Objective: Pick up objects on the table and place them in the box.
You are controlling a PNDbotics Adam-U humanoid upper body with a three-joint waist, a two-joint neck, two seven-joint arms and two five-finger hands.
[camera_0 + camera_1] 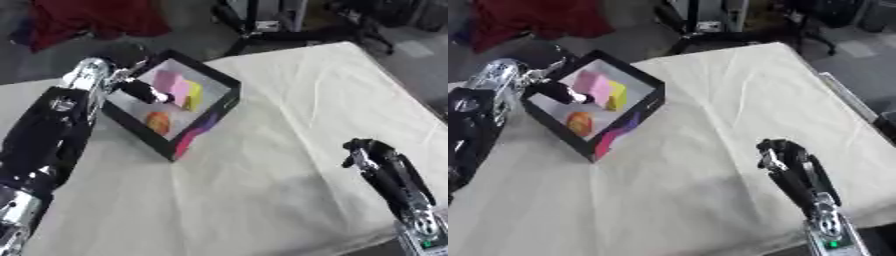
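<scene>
Over the box: my left hand (144,91) hangs above the open top of the box (220,102), the arm coming in from the left side. I cannot tell if the fingers are apart or together, because they show only as a dark shape against the pale inside.
Box position: it stands on the tabletop (289,125) at the far left, close to my left arm (I judge it was put there so that this arm reaches it easily).
Box direction: it sits askew, one corner pointing toward me; its long axis seems to run from near-left to far-right.
Inside the box: a pink block (592,86) and a yellow block (616,95) lie touching each other near the far wall, and an orange round thing (579,120) lies apart from them, nearer to me.
Long axis of the blocks: too blocky to say; I cannot name one.
Right hand: my right hand (779,156) rests at the lower right, well apart from the box, fingers curled and holding nothing. I judge it is idle.
Tabletop: I see no loose object on the cloth outside the box.
Task stage: judging from this, the placing is nearly finished, or finished.
</scene>
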